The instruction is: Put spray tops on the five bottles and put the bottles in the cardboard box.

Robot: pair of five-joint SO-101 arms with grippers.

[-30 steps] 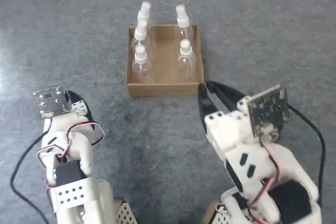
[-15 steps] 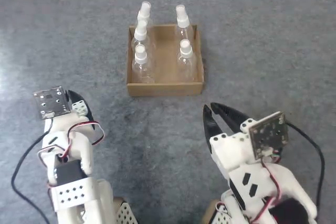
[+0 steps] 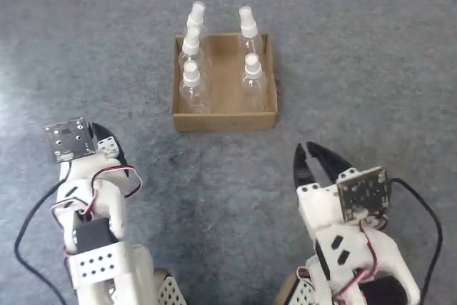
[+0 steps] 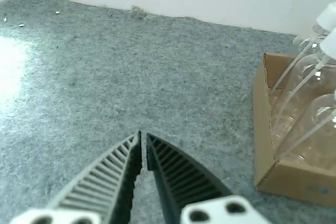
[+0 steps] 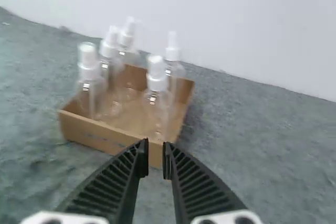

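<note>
- Grey felt-like covering lies over the whole table (image 3: 385,62), and a pale wall (image 5: 236,14) rises at its far edge.
- Left claw (image 4: 143,139): its two ribbed fingers are pressed together, with only a sliver of a gap between the tips, and they hold nothing. It sits low at the near left of the table, pointing over bare covering.
- Right claw (image 5: 155,148): its fingers stand a little apart with a narrow slot between them, and they pinch nothing. In the high view this claw (image 3: 308,151) is at the near right and aims toward the far edge.
- Cardboard box (image 3: 225,121): it rests on the table ahead of both arms, roughly midway between them, and is well apart from either claw. From the left wrist, the left side of the box (image 4: 261,124) shows.
- Bottles (image 3: 193,85): five clear ones stand upright inside the box, three along its left side and two along its right.
- Spray tops (image 3: 253,63): each bottle carries a white one, and these rise above the box rim.
</note>
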